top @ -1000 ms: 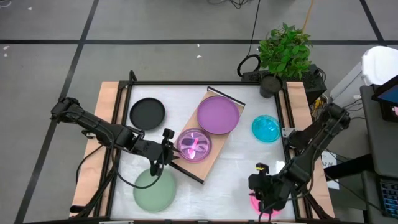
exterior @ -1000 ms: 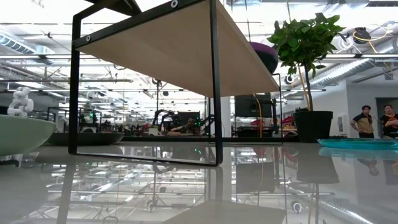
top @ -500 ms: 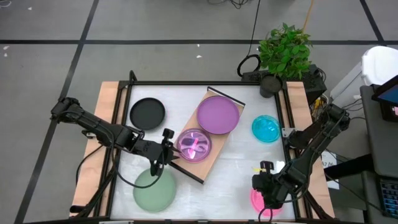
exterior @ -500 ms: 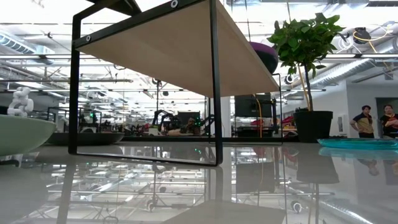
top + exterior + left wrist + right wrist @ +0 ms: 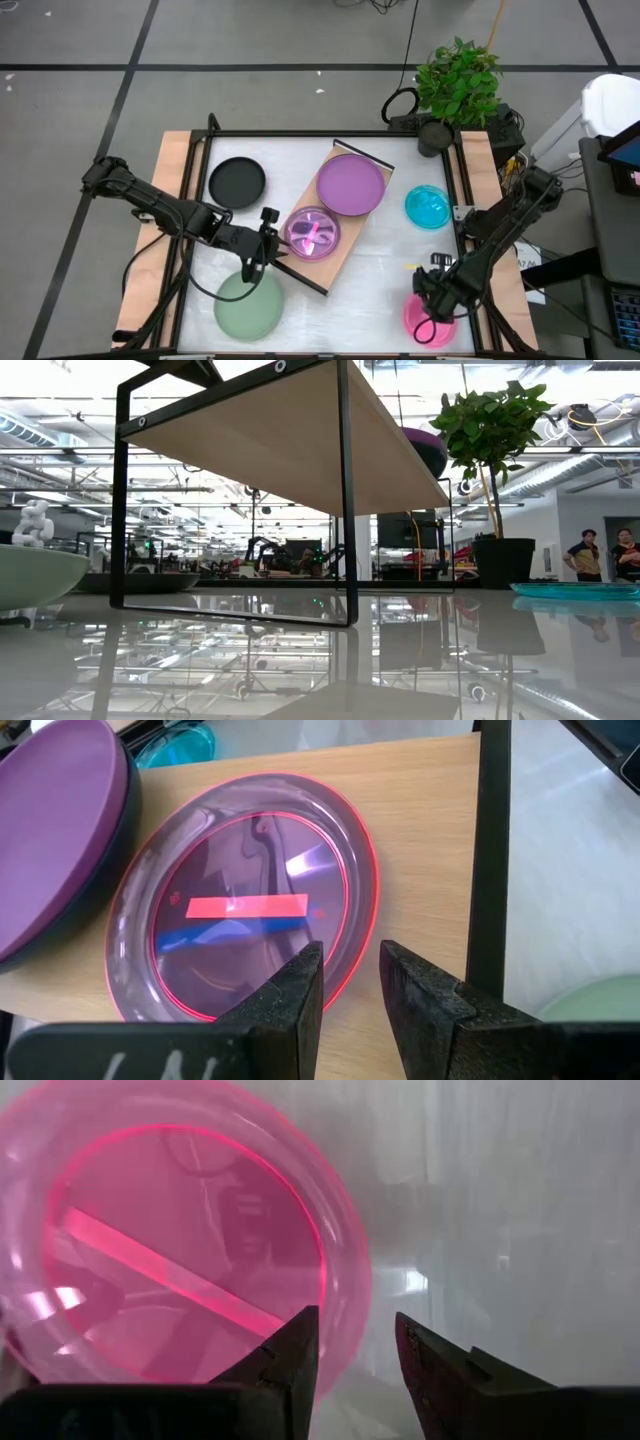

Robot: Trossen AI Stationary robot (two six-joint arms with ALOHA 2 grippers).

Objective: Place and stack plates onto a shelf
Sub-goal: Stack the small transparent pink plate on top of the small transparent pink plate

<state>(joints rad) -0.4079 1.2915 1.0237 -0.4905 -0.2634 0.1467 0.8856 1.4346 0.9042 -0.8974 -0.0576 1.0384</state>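
Shelf [image 5: 334, 215] lying diagonal on table [image 5: 385, 262]; long axis running from near-left to far-right.

Purple plate [image 5: 351, 184] sitting at its far end, small pink plate [image 5: 312, 232] at near end.

L gripper [image 5: 350, 982] hovering at that plate's rim, fingers parted, gripping nothing.

R gripper [image 5: 357, 1348] over 2nd pink plate [image 5: 170, 1240] at table's near-right corner, fingers apart astride its rim, not clamped.

Cyan plate [image 5: 428, 206], black plate [image 5: 237, 181], green plate [image 5: 248, 305] lying flat on table.

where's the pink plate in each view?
High: pink plate at the table's near right corner, under the right gripper.
Low: not in it.
Left wrist: not in it; the pink-rimmed plate there sits on the shelf.
Right wrist: fills about the left half of the frame before the gripper.
Shared landmark: right gripper.
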